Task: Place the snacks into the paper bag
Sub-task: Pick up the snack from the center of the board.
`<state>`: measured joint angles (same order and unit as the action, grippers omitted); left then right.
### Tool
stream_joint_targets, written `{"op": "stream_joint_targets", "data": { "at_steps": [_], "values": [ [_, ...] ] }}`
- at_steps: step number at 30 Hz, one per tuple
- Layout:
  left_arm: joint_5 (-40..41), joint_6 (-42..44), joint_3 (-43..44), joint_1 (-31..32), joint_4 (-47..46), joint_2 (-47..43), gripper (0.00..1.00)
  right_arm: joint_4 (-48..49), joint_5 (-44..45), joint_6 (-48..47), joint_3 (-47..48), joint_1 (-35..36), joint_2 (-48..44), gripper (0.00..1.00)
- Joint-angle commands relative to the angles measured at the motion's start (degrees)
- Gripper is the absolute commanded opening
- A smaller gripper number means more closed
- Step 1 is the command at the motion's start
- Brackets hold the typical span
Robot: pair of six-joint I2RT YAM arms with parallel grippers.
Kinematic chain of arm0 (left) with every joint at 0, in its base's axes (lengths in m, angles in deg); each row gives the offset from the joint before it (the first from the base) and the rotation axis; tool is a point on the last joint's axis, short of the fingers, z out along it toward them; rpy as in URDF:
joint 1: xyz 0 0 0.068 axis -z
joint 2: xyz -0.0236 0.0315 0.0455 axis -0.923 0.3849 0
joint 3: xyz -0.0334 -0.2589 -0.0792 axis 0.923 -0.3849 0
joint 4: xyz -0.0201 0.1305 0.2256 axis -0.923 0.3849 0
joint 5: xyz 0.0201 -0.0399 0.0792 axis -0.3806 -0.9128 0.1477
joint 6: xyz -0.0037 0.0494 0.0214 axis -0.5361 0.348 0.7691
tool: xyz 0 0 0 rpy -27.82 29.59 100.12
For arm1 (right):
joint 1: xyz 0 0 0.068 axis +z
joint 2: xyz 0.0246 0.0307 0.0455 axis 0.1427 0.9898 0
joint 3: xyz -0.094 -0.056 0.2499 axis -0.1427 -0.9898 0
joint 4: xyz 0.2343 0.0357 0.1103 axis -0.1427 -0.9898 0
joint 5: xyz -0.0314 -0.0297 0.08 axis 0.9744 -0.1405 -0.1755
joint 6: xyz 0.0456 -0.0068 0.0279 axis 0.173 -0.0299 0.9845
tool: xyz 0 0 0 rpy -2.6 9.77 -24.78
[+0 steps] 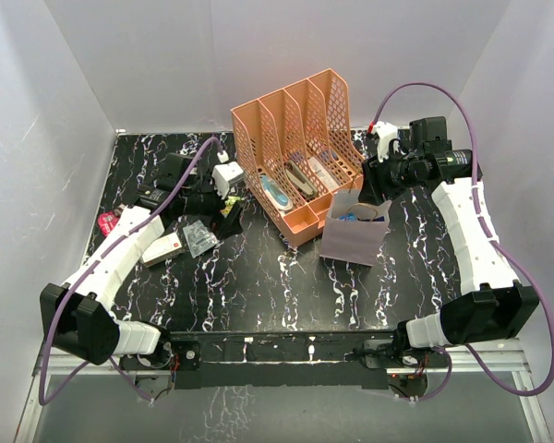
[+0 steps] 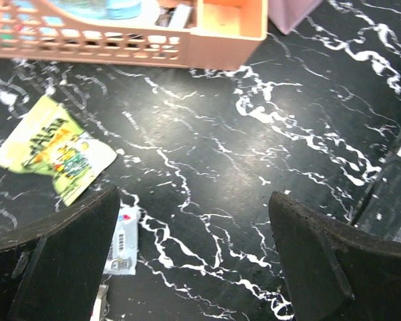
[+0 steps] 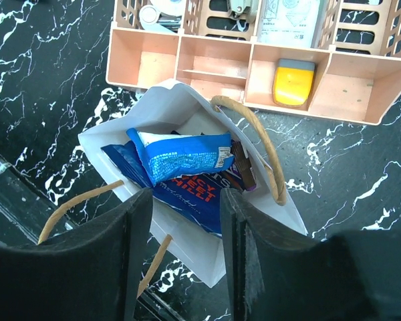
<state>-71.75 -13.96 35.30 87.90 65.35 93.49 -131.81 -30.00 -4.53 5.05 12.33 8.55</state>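
The pale paper bag (image 1: 355, 236) stands at the front right of the peach organiser. In the right wrist view the bag (image 3: 107, 137) holds a dark blue crisp bag (image 3: 194, 194), a blue-white bar (image 3: 180, 155) and a purple wrapper (image 3: 244, 170). My right gripper (image 3: 187, 221) hangs open and empty just above the bag's mouth; it also shows in the top view (image 1: 374, 189). My left gripper (image 1: 226, 191) is open and empty over bare table (image 2: 194, 197). A yellow-green packet (image 2: 53, 150) and a small white packet (image 2: 123, 237) lie to its left.
The peach mesh organiser (image 1: 295, 152) stands mid-table with pens and tools in it. A red packet (image 1: 106, 220), a clear wrapper (image 1: 200, 238) and a white-red packet (image 1: 166, 247) lie at the left by the left arm. Grey walls close in on three sides.
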Motion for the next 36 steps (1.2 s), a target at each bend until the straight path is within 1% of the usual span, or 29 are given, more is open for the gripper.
{"op": "stream_joint_targets", "data": {
  "at_steps": [1, 2, 3, 6, 9, 12, 15, 19, 24, 29, 36],
  "values": [
    [8.4, -3.2, 0.2, -1.4, -2.6, -2.9, 0.94, 3.7, -2.3, 0.1, 2.9, 0.1, -1.5, 0.50],
    [10.1, -3.8, -0.1, -1.6, -2.9, -3.0, 0.98, 4.2, -2.6, 0.1, 2.8, 0.0, -1.7, 0.52],
    [11.7, -4.4, -0.4, -2.0, -3.3, -3.1, 0.98, 4.5, -3.1, 0.1, 2.8, 0.1, -1.9, 0.53],
    [14.3, -5.7, -1.2, -3.4, -3.7, -3.3, 0.98, 5.6, -3.9, 0.0, 2.9, 0.3, -2.4, 0.56],
    [15.7, -7.1, -1.4, -4.8, -3.8, -3.5, 0.98, 6.5, -3.8, 0.0, 3.5, 0.5, -2.6, 0.56],
    [19.0, -7.3, -1.4, -5.7, -2.7, -2.8, 0.98, 7.2, -4.1, -0.2, 4.2, 0.7, -3.3, 0.56],
    [21.6, -6.6, -0.9, -5.8, -0.3, -1.0, 0.98, 8.6, -4.5, -0.1, 5.3, 0.9, -4.1, 0.57],
    [22.8, -5.3, -0.6, -5.9, 1.2, 1.2, 0.98, 11.3, -6.4, 1.0, 6.6, 1.1, -4.3, 0.59],
    [25.3, -2.1, -1.6, -7.0, 1.0, 4.1, 0.98, 18.8, -10.3, 1.2, 3.6, 1.6, -5.9, 0.60],
    [22.8, 1.0, -3.9, -12.4, 0.6, 3.9, 0.98, 26.7, -13.0, 0.5, -0.4, 1.8, -7.3, 0.65],
    [16.7, 7.3, -5.8, -22.4, 1.9, 3.3, 0.98, 28.7, -17.5, 0.2, -2.4, 2.4, -5.0, 0.69]
  ]
}}
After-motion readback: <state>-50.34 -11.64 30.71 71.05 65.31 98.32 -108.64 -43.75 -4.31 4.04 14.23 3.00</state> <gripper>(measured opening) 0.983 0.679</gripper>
